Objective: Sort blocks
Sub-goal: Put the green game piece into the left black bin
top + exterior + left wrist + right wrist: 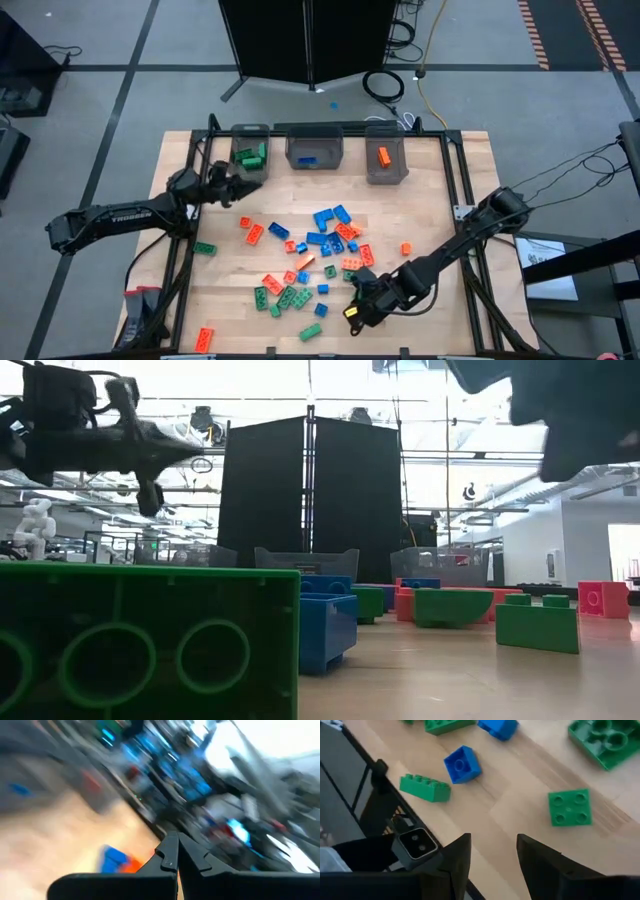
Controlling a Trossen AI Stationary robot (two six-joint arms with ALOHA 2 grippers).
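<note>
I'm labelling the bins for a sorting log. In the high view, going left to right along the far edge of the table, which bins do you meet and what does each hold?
Bin with green blocks → bin with a blue block → bin with an orange block.

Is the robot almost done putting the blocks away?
Not yet. A few blocks are already sorted: green ones in the left bin, a blue one in the middle bin, an orange one in the right bin. Neither gripper carries anything now: the left gripper is shut near the green bin, the right gripper hangs open over the pile. Dozens of loose blocks remain.
</note>
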